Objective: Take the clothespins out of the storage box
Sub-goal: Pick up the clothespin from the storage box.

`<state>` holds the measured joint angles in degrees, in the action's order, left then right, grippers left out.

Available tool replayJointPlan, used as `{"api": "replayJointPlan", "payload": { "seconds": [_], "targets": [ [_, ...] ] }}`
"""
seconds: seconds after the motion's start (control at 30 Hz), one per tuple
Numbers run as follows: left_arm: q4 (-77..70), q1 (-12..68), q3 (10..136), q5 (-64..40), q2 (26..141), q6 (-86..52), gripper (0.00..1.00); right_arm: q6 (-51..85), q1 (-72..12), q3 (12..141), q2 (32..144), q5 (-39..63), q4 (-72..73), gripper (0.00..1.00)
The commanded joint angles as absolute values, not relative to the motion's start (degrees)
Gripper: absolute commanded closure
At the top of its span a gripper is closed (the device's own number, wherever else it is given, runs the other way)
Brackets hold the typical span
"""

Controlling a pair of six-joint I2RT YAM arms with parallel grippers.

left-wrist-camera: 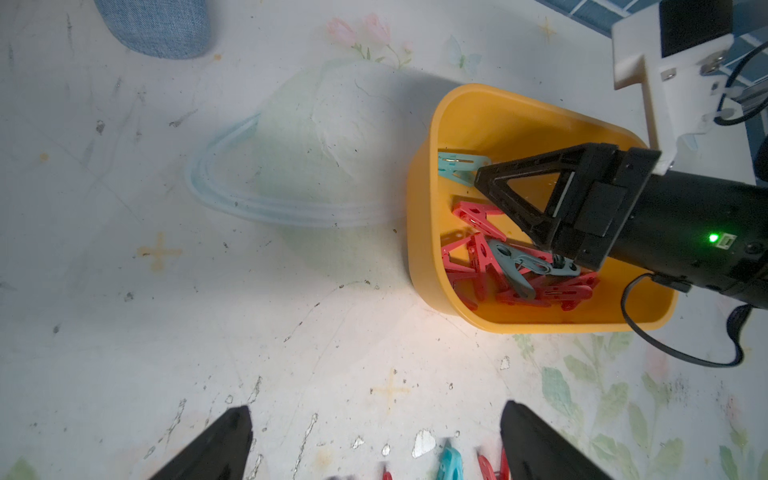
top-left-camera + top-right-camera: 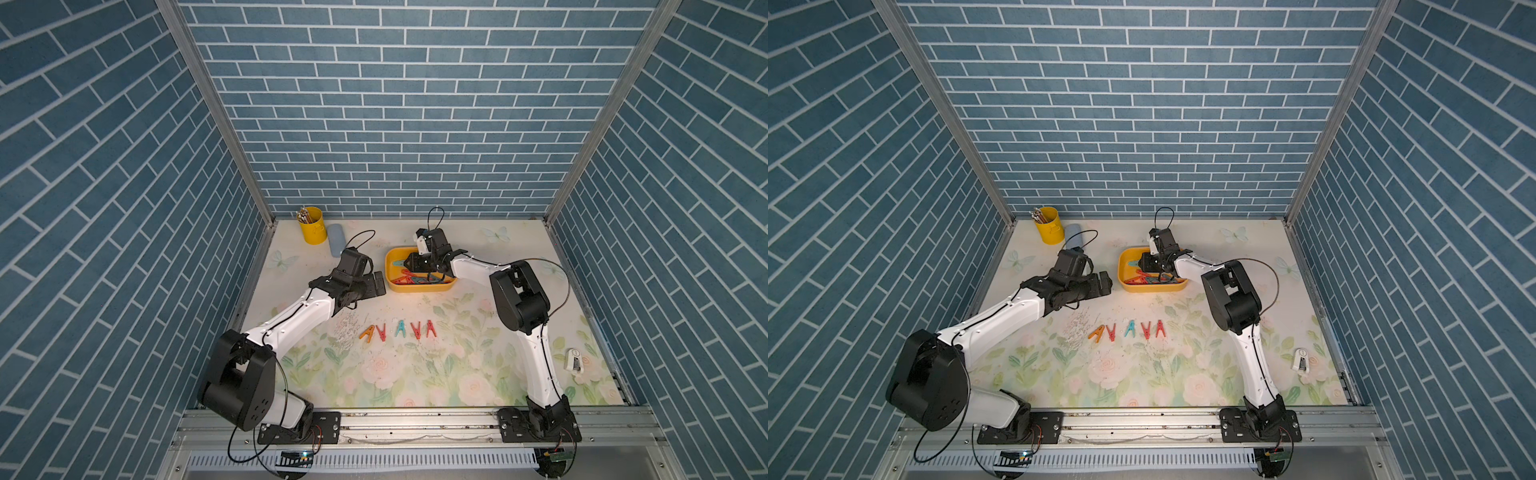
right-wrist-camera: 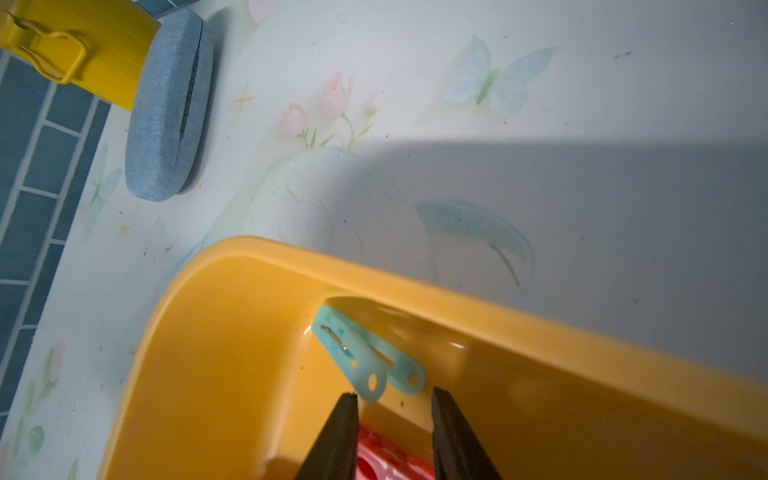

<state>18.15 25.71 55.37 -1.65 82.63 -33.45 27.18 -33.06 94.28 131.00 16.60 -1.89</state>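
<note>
High stereo pair, close wrist views

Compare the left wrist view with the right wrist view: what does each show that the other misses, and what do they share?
Only the left wrist view: the open left gripper, a grey-blue clothespin lying over the others, and clothespins on the table at the frame's edge.
Only the right wrist view: the yellow pencil cup.
Both: the yellow storage box, the right gripper reaching into it, the light teal clothespin by its wall, some red clothespins, and the blue fabric case.
</note>
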Motion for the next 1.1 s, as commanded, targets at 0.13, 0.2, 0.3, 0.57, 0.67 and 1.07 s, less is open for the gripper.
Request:
{"api": "replayJointPlan", "payload": {
  "seconds": [0.13, 0.2, 0.3, 0.57, 0.67, 1.07],
  "targets": [
    [18.4, 25.1, 56.2, -2.0, 82.6, -32.5, 0.0, 31.2, -32.5, 96.2, 132.7, 20.9, 2.9, 0.67],
    [18.4, 25.1, 56.1, -2.0, 82.6, -32.6, 0.0, 31.8, -32.4, 96.4, 133.2, 21.2, 3.5, 0.67],
    [18.5, 25.1, 56.0, -1.9, 82.4, -32.6, 0.0, 32.3, -32.3, 96.6, 133.7, 21.4, 3.9, 0.67],
    [18.8, 25.0, 55.5, -1.7, 81.3, -32.8, 0.01, 32.8, -32.3, 96.1, 133.6, 21.1, 4.5, 0.8],
    [18.9, 25.0, 55.4, -1.6, 81.2, -32.8, 0.01, 33.3, -32.3, 95.1, 132.7, 21.2, 5.6, 0.9],
    [17.5, 25.0, 54.8, -3.2, 79.8, -32.7, 0.0, 34.1, -32.3, 83.3, 120.0, 19.5, 9.5, 1.0]
  ]
}}
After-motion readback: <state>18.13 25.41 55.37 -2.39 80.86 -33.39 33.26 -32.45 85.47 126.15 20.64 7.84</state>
